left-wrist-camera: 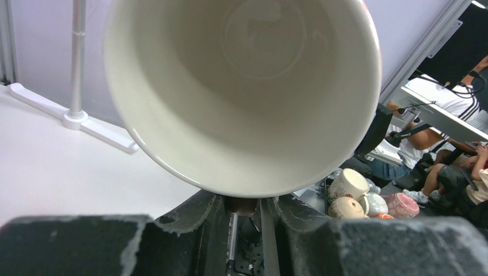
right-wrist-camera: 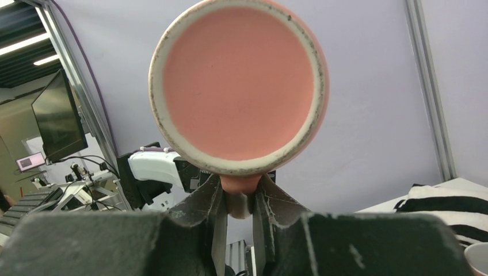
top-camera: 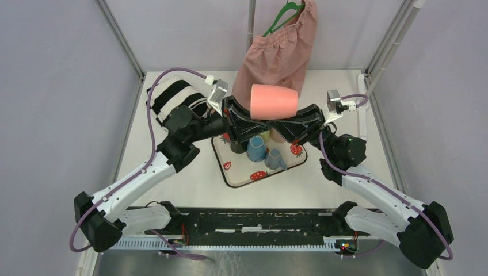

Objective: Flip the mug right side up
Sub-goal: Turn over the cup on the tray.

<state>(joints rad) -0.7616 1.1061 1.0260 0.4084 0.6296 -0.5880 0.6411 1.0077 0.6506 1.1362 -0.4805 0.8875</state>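
Note:
A pink mug (top-camera: 274,101) with a cream inside hangs on its side in the air above the tray, mouth to the left, base to the right. My left gripper (top-camera: 240,118) and my right gripper (top-camera: 300,119) meet under its middle. In the left wrist view the open mouth (left-wrist-camera: 241,86) fills the frame, and the left gripper (left-wrist-camera: 244,202) is closing on the handle below the rim. In the right wrist view I see the flat pink base (right-wrist-camera: 239,86), and the right gripper (right-wrist-camera: 237,196) is shut on the pink handle.
A white tray (top-camera: 233,175) with strawberry prints lies under the mug and holds two blue mugs (top-camera: 256,148) (top-camera: 275,159). A pink cloth (top-camera: 279,52) hangs on a green hanger at the back. A black-and-white striped cloth (top-camera: 172,95) lies at the back left.

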